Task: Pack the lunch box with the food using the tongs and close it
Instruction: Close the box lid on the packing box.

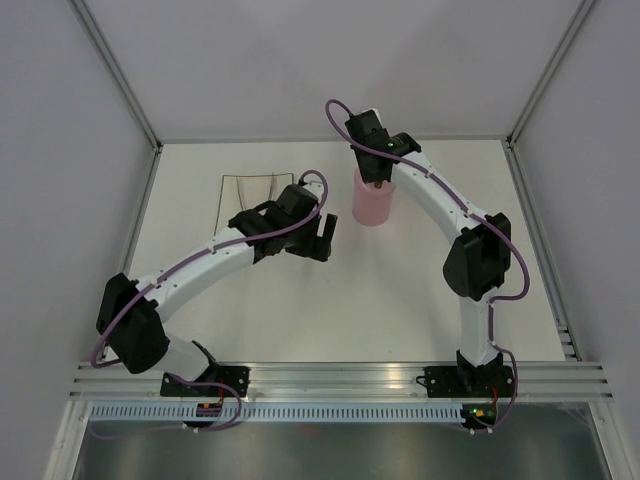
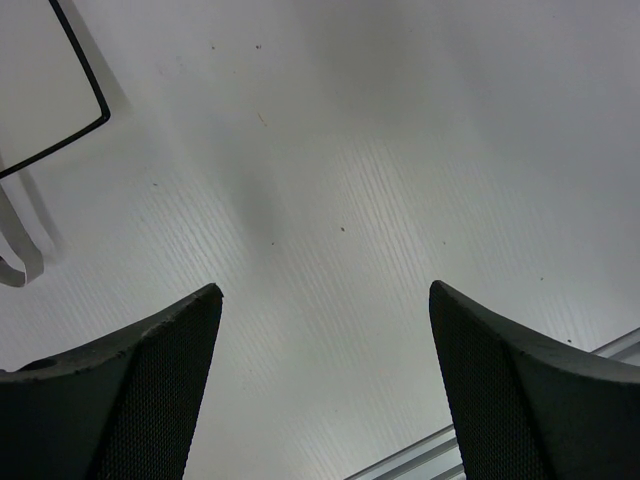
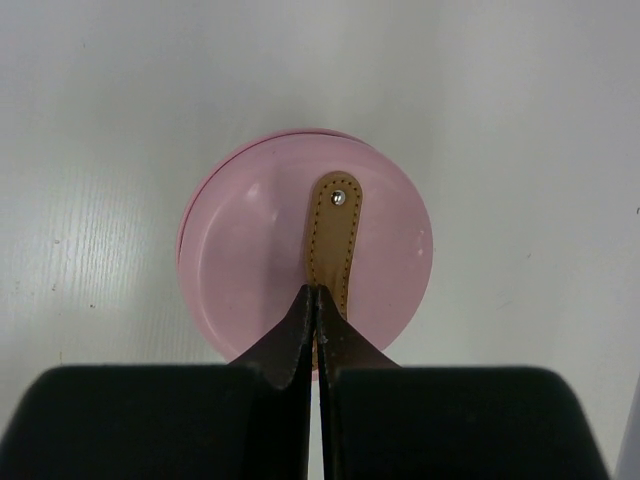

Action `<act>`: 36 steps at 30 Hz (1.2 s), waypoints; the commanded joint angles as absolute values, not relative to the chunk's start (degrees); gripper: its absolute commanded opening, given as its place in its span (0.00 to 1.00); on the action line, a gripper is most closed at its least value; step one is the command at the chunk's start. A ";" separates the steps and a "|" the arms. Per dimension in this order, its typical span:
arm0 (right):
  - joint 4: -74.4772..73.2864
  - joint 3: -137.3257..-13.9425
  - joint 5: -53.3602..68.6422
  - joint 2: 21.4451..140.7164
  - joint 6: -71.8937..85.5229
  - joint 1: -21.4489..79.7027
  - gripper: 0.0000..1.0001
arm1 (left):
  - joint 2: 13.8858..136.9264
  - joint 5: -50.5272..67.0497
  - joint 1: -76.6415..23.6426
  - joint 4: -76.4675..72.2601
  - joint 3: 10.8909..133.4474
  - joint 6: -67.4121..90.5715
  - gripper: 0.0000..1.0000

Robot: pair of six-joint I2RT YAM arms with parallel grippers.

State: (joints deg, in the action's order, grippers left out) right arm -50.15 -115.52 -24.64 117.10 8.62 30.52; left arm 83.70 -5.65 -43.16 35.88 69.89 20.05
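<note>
The pink lunch box [image 1: 372, 208] stands at the back of the table, right of centre. Its round pink lid [image 3: 250, 270] covers the top, and a thin edge of the box shows along the lid's upper left. My right gripper [image 3: 316, 292] [image 1: 378, 178] is straight above it, shut on the near end of the lid's brown handle [image 3: 335, 230]. My left gripper [image 2: 325, 288] [image 1: 322, 238] hangs open over bare table, left of the box, with nothing between its fingers. One silvery end of the tongs [image 2: 18, 250] shows by the plate. The food is hidden.
The white square plate with a black rim [image 1: 240, 190] [image 2: 40, 90] lies at the back left, partly under my left arm. A metal rail [image 2: 440, 450] runs along the near table edge. Grey walls close in the back and sides.
</note>
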 commanded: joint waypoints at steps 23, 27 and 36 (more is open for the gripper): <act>-41.75 -113.90 -2.73 116.02 9.31 24.88 0.00 | 104.05 -0.26 -31.46 23.20 100.00 26.28 0.80; -41.31 -116.80 -1.15 114.87 10.11 23.12 0.01 | 108.10 0.97 -31.46 23.20 103.44 26.98 0.80; -43.50 -117.34 -0.27 117.77 10.10 22.76 0.00 | 113.37 0.26 -31.46 23.11 107.84 26.81 0.80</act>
State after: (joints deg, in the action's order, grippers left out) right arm -42.68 -115.31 -2.09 117.01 9.26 22.39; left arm 112.07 -0.84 -31.35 24.73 104.57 25.34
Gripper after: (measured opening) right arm 0.010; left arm 0.802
